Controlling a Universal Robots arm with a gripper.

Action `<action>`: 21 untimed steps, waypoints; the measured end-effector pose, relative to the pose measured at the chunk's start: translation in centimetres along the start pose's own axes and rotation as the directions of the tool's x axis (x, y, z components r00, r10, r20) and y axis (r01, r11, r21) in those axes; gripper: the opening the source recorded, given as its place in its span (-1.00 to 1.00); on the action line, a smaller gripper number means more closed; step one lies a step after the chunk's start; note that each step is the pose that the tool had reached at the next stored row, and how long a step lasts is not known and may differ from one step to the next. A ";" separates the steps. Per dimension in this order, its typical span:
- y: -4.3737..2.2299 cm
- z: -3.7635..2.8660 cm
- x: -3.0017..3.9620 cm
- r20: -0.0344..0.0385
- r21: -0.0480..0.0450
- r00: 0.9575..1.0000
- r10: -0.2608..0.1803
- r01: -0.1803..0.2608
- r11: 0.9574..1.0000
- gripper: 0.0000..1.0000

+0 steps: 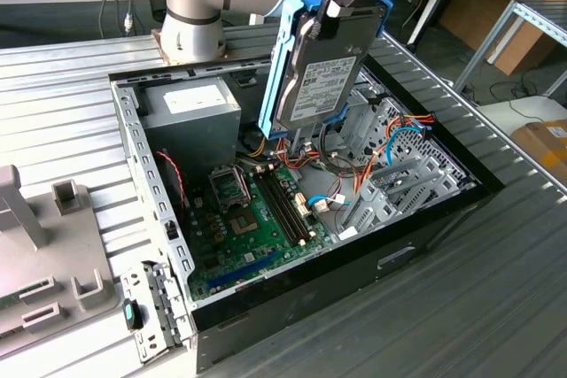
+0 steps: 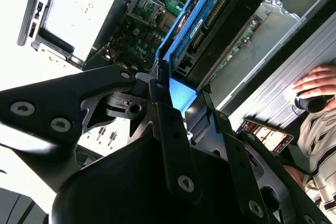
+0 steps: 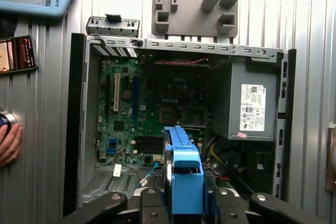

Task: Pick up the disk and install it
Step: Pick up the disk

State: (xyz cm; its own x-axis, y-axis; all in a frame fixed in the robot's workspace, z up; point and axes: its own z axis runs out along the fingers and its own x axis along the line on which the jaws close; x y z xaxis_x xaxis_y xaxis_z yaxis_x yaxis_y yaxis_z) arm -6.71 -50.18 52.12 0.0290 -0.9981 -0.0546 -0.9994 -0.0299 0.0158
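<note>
My gripper (image 1: 332, 8) is closed on the upper end of the disk (image 1: 323, 77), its black fingers (image 2: 163, 103) pinching across the blue plastic carrier (image 3: 184, 179) that frames the drive. The disk hangs nearly upright, label face toward the exterior camera, above the open computer case (image 1: 425, 227) and touching nothing inside it. Beneath it lie the motherboard (image 1: 257, 219) and a tangle of orange and blue cables (image 1: 403, 137), with the grey power supply (image 1: 190, 108) close on the exterior view's left and the metal drive bays (image 1: 399, 183) on the exterior view's right. I judge the drive stiff and dense, heavy for its size, so held by one end it will want to pivot in the grip. Its bare metal faces look smooth and likely slippery, while the plastic carrier offers better bite but may flex. It is also shock-sensitive, and the connector edge is no place to press, so a hold across the carrier's side rails seems soundest to me. The case sits on a ribbed metal worktop (image 1: 71, 112), and a person's hand (image 3: 8, 142) rests on it near the case.
</note>
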 end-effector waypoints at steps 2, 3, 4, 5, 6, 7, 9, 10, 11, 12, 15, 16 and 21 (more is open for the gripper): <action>0.00 0.00 0.01 0.000 0.000 1.000 0.000 0.000 1.000 -0.27; 0.00 0.00 0.01 0.000 0.000 1.000 0.000 0.000 1.000 -0.27; 0.00 0.00 0.02 0.000 0.000 1.000 0.000 0.000 1.000 -0.27; 0.00 -0.01 0.06 0.000 0.000 1.000 0.000 0.000 1.000 -0.27; 0.00 -0.01 0.12 0.000 0.000 1.000 0.000 0.000 1.000 -0.27; 0.00 -0.01 0.19 0.000 0.000 1.000 0.000 0.000 1.000 -0.27; 0.01 -0.02 0.49 0.000 0.000 1.000 0.000 0.000 1.000 -0.27; 0.02 -0.03 0.59 0.000 0.000 1.000 0.000 0.000 1.000 -0.27; 0.02 -0.04 0.72 0.000 0.000 1.000 0.000 0.000 1.000 -0.27; 0.03 -0.04 0.90 0.000 0.000 1.000 0.000 0.000 1.000 -0.27; 0.04 -0.07 1.34 0.000 0.000 1.000 0.000 0.000 1.000 -0.27; 0.04 -0.08 1.47 0.000 0.000 1.000 0.000 0.000 1.000 -0.27; 0.05 -0.08 1.51 0.000 0.000 1.000 0.000 0.000 1.000 -0.27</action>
State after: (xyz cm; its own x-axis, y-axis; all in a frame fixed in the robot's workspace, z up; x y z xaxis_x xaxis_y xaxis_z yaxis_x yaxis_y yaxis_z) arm -6.71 -51.69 52.12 0.0289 -0.9981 -0.0546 -0.9994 -0.0298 0.0158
